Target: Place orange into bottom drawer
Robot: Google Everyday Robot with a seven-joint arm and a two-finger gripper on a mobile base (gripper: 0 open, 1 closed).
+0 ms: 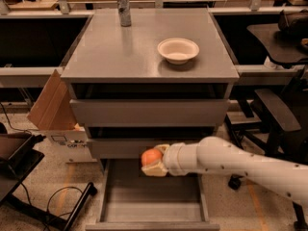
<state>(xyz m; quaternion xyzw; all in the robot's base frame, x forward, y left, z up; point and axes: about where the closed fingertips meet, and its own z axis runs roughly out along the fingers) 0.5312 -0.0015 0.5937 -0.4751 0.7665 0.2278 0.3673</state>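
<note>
because the bottom drawer (151,201) stood pulled open, my end effector (151,162) hung over its rear floor, clamped around the orange (150,155) so the fruit would land inside once released.

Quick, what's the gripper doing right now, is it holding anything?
Gripper: closed on the orange, holding it over the open bottom drawer.

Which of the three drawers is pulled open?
The bottom drawer: its floor shows; the top drawer and middle drawer are shut. The gripper holds the orange over it.
</note>
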